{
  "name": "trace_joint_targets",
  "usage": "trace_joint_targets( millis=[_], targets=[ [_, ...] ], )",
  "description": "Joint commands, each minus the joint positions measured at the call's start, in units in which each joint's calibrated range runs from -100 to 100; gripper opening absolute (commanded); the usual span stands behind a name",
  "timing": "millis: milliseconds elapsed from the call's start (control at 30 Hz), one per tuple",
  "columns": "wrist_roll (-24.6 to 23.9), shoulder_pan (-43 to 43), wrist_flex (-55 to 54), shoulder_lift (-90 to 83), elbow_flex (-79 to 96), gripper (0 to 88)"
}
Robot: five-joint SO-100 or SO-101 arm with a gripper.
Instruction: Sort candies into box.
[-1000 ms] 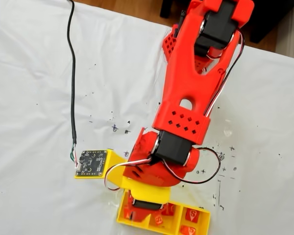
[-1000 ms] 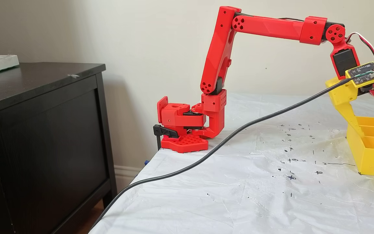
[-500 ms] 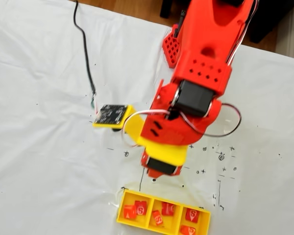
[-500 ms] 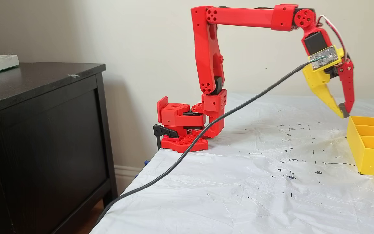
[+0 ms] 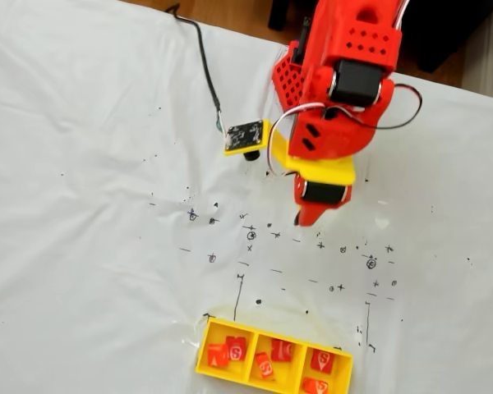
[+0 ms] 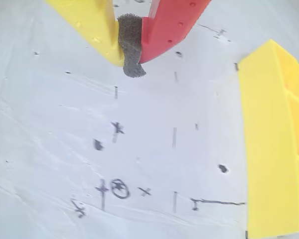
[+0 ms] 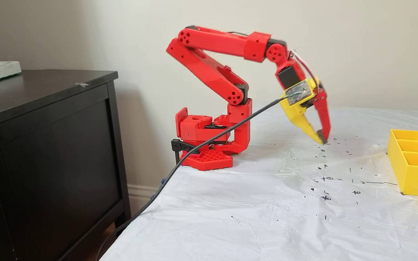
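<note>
The bright yellow plastic tray with three square compartments [image 5: 274, 359] sits at the bottom edge of the white plastic-covered table [image 5: 82, 246] in a fixed view. It holds six small red-orange wrapped candies [image 5: 228, 352], two in each compartment. In the wrist view the tray's outer wall [image 6: 265, 144] stands at the right.

The two-finger gripper, one yellow finger and one red [image 7: 322, 140], is closed with nothing between the tips. The wrist view shows the fingers meeting on a dark foam pad [image 6: 131, 46]. The gripper hangs above the table, tips pointing down, over the scattered black ink marks [image 7: 325, 177] and well apart from the tray [image 7: 414, 165].

The red arm [image 7: 209, 69] is folded back toward its base near the far edge of the table. A black cable [image 7: 209, 143] runs from the wrist down over the table's near-left edge. A dark wooden cabinet [image 7: 45, 145] stands beside the table.
</note>
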Motion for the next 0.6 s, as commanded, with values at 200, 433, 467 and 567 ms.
trace_joint_targets(
  millis=[200,433,467,567],
  targets=[
    [1.42,-1.66,12.50,-28.00,15.80,0.1],
    [1.81,-1.66,17.50,-28.00,16.71,0.1],
    [1.90,-1.39,19.30,-28.00,16.07,0.1],
    [2.83,-0.57,24.21,-28.00,14.71,0.1]
  ],
)
